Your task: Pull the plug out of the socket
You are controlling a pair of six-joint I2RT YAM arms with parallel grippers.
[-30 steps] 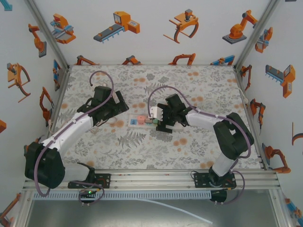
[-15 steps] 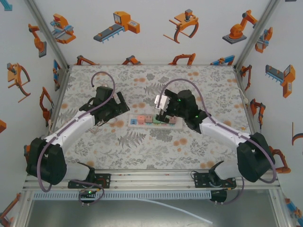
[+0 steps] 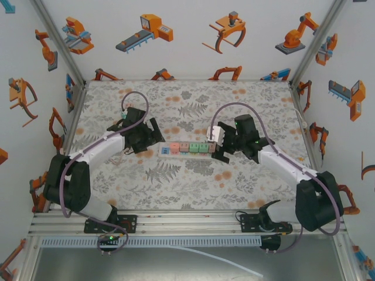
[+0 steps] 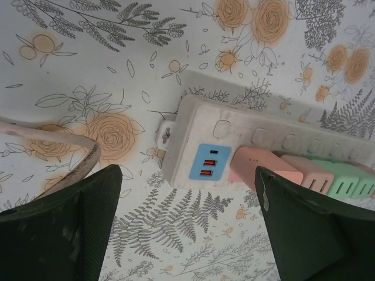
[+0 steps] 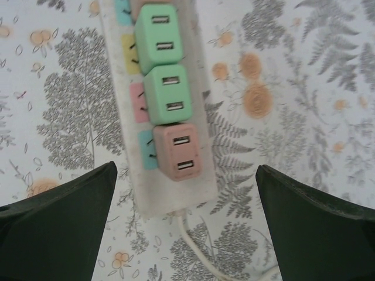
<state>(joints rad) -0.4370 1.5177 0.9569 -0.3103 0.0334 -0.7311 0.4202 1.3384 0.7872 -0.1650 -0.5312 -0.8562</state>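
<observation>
So, nothing pulled yet: every plug, pink end plug (image 5: 176, 151) included, sits in the socket strip (image 4: 187, 126); left tool (image 4: 184, 175) and right tool (image 5: 186, 168) are spread wide, empty.

Pastel plugs (image 3: 190, 147) on a white power strip (image 4: 199, 126), over a flowered tablecloth (image 4: 117, 58).
Between the blackish-green fingers (image 4: 64, 228) of the left gripper (image 4: 187, 171), the strip is off-white with a sky-blue panel (image 4: 206, 165) holding orange ports. Towards that gripper's right finger sit a pink plug (image 4: 258, 167), a salmon one, then mint green. Between the equally dark fingers of the right gripper (image 5: 186, 168) lies a dusty-pink plug (image 5: 176, 152), with two mint-green plugs (image 5: 167, 93) beyond it, blue, pink and yellow tabs (image 5: 139, 102) alongside, and a white cord (image 5: 193, 246). The tablecloth under both grippers is white, printed with grey ferns and orange roses.
</observation>
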